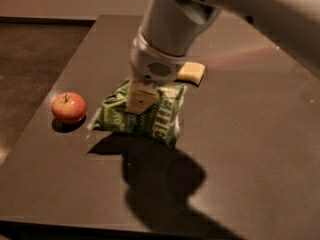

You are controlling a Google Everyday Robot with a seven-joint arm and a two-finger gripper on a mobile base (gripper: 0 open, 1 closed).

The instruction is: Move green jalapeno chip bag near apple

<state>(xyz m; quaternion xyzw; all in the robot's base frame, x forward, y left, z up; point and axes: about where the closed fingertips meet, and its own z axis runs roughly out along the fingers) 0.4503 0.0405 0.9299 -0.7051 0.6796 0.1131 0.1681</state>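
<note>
Gripper is pinching green jalapeno chip bag by its top, so you're controlling placement | apple is sitting near, bag's 9 o'clock | sponge is lying at 1 o'clock

**Pincer clamped on bag beside apple**

Grips the crumpled green foil from above, mid-worktop. Sits just right of the red fruit, not touching. Hides part of a pale sponge behind. Throws a large shadow forward.
</note>
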